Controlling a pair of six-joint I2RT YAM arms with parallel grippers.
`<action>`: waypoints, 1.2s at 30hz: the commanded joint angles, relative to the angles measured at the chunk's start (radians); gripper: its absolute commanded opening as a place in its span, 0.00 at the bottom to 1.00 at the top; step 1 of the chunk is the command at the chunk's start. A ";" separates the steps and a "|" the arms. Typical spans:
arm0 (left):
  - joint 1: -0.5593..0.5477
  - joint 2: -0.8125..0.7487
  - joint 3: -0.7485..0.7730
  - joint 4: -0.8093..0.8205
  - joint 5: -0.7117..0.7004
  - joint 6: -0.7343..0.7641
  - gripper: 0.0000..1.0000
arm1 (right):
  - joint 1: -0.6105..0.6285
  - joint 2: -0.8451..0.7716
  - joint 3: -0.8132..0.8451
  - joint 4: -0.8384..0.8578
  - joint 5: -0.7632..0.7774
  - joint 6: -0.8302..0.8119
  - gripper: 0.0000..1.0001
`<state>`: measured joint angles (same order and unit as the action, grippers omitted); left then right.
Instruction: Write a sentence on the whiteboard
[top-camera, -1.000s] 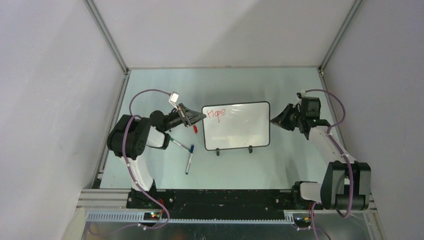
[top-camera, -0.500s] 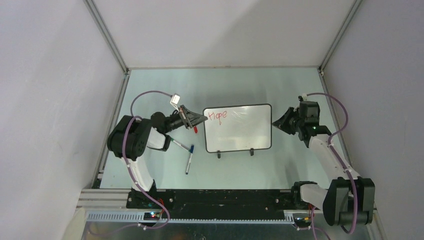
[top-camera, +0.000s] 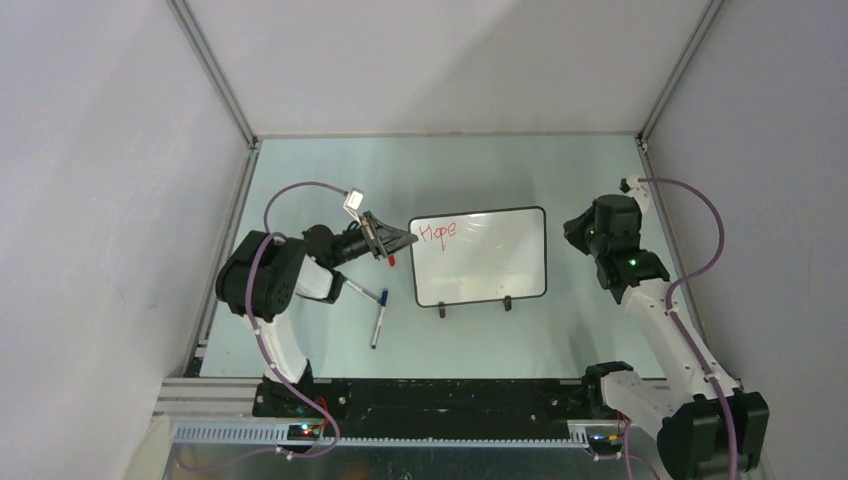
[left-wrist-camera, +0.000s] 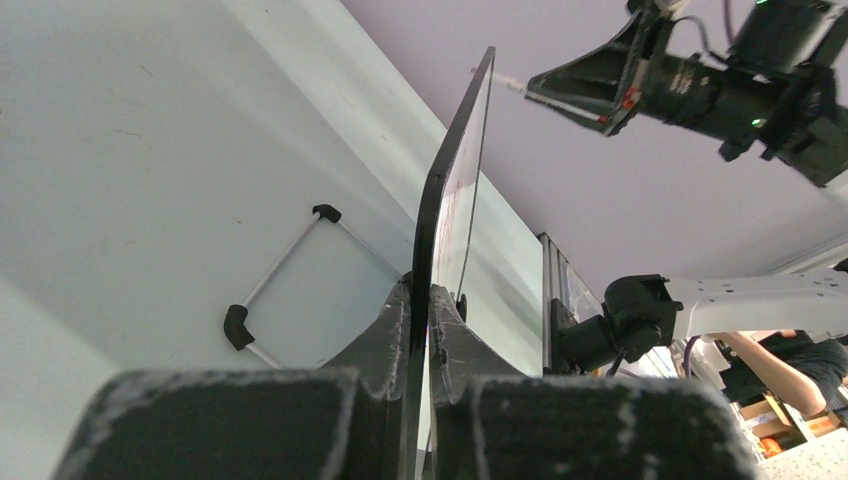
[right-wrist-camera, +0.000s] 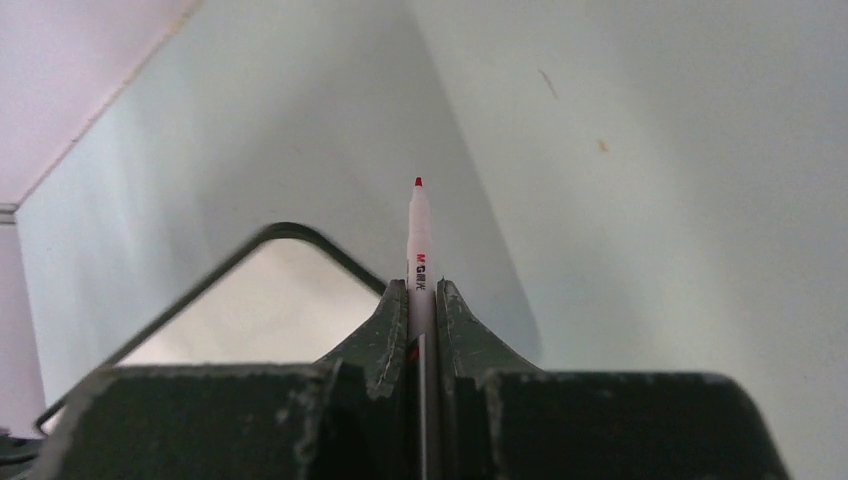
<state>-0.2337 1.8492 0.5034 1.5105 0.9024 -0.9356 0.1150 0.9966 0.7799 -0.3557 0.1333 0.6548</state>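
Observation:
The whiteboard (top-camera: 490, 265) stands on its two black feet mid-table, tilted back. Of the sentence (top-camera: 437, 231) only the red word "Hope" shows, at the top left of the board. My left gripper (top-camera: 404, 238) is shut on the board's left edge; the left wrist view shows the board (left-wrist-camera: 440, 215) edge-on between the fingers of that gripper (left-wrist-camera: 421, 300). My right gripper (top-camera: 572, 228) hovers off the board's right edge, shut on a white marker (right-wrist-camera: 420, 250) with a red tip. The marker's tip is off the board (right-wrist-camera: 250, 315).
A red cap (top-camera: 391, 259) lies on the table under the left gripper. Two other markers (top-camera: 361, 291) (top-camera: 379, 318) lie in front of the left arm. Grey walls close in the table at the back and on both sides.
The right arm has drawn back to the right and turned, taking the marker away from the board's right edge. The board has shifted slightly right in the left gripper's hold.

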 joint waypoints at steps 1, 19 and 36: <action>-0.018 -0.002 -0.010 0.022 0.002 0.017 0.00 | 0.125 -0.010 0.132 0.012 0.197 -0.036 0.00; -0.018 -0.003 -0.014 0.024 0.004 0.020 0.00 | 0.654 0.104 0.151 0.172 0.307 -0.426 0.00; -0.026 -0.048 -0.052 0.024 -0.004 0.057 0.00 | 0.701 0.090 0.037 0.337 0.192 -0.432 0.00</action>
<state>-0.2440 1.8282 0.4782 1.5120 0.8860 -0.9161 0.8101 1.1149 0.8654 -0.1276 0.3546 0.2237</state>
